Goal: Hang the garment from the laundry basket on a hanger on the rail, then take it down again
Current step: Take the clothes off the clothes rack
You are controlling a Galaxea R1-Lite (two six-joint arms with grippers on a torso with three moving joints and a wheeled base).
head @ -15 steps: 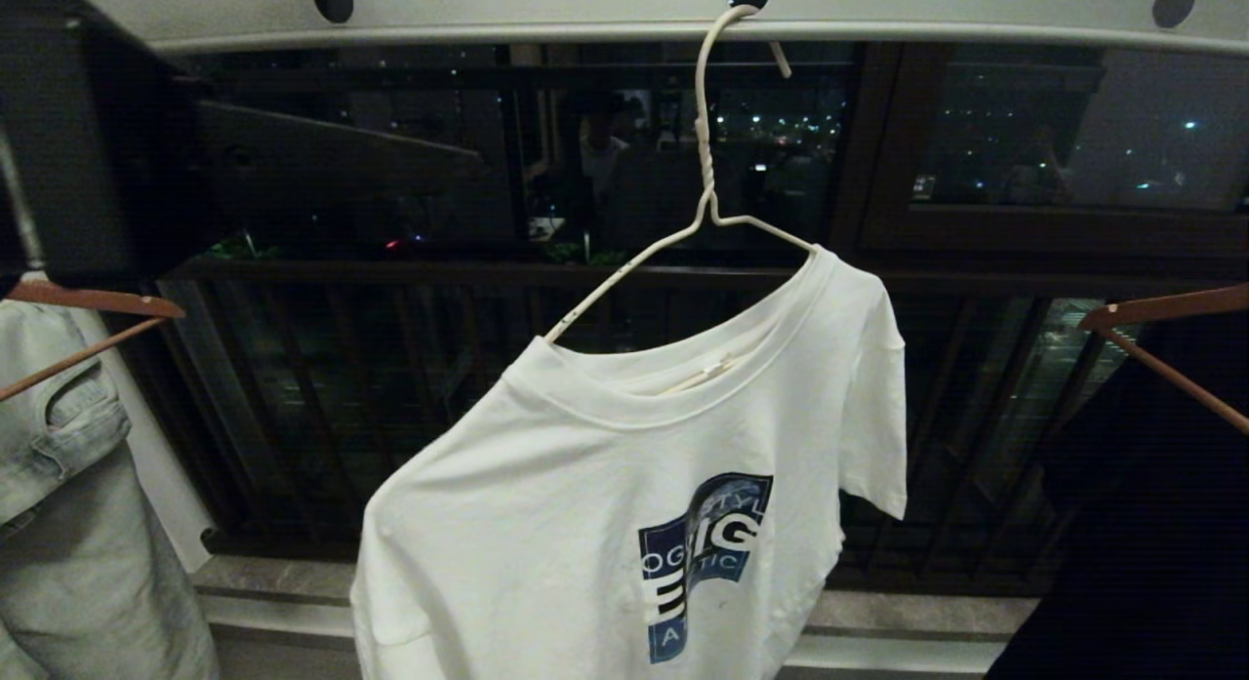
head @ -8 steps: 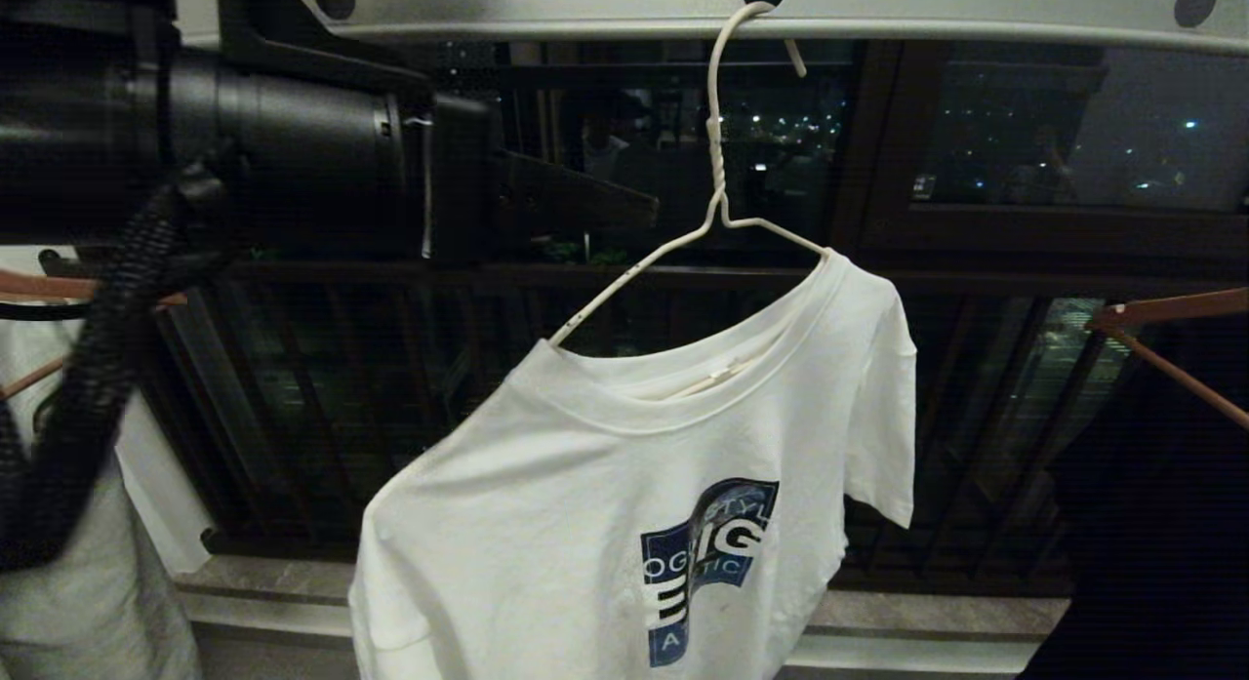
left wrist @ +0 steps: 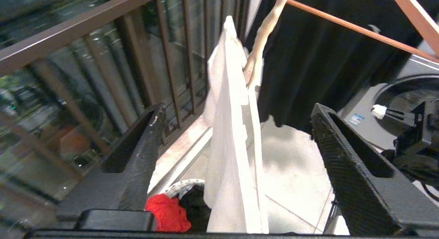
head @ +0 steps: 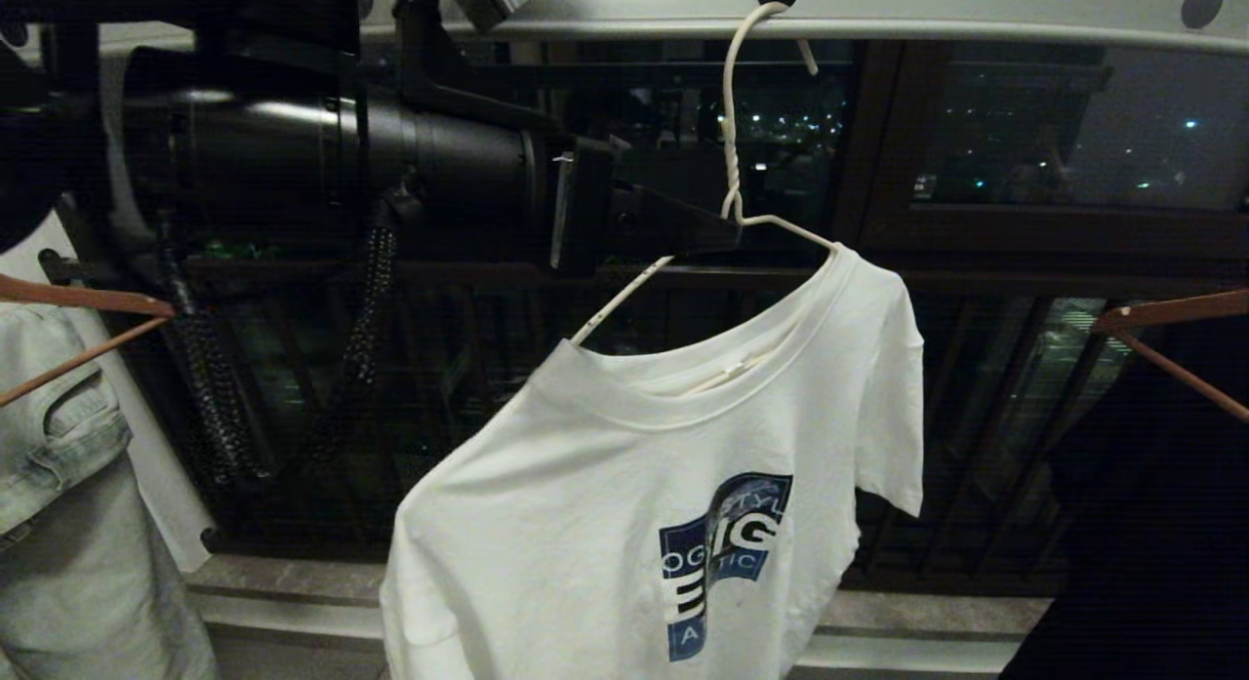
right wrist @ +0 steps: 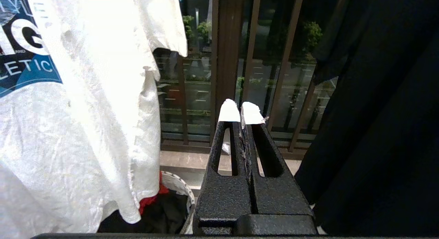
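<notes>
- While the pale denim piece (head: 59,485) is hanging from a brown wooden hanger (head: 83,300) at the nine o'clock edge of the head view, the left arm is reaching across from ten o'clock toward the middle.
- Its left gripper (head: 698,226) is sitting at the base of the twisted neck of the hanger (head: 730,124), fingers spread wide apart; in the left wrist view the two black fingers (left wrist: 137,156) are standing on either side of the hanger and shirt, gripping nothing.
- At twelve o'clock the hanger's hook is passing through a black hole in the rail (head: 927,12).
- The garment (head: 673,485) is hanging from centre toward six o'clock, sitting crooked: the hanger's left-side wire is showing bare outside the collar, and the blue logo is facing the camera.
- At three to four o'clock a black garment (head: 1151,524) is hanging from another wooden hanger (head: 1171,309).
- In the right wrist view the right gripper (right wrist: 241,112) is sitting closed and empty, pointing at the dark window bars (right wrist: 223,60), between the shirt and the black garment.
- Below the shirt hem the laundry basket (right wrist: 181,187) is showing part of its perforated rim, with red cloth (right wrist: 151,199) inside.
</notes>
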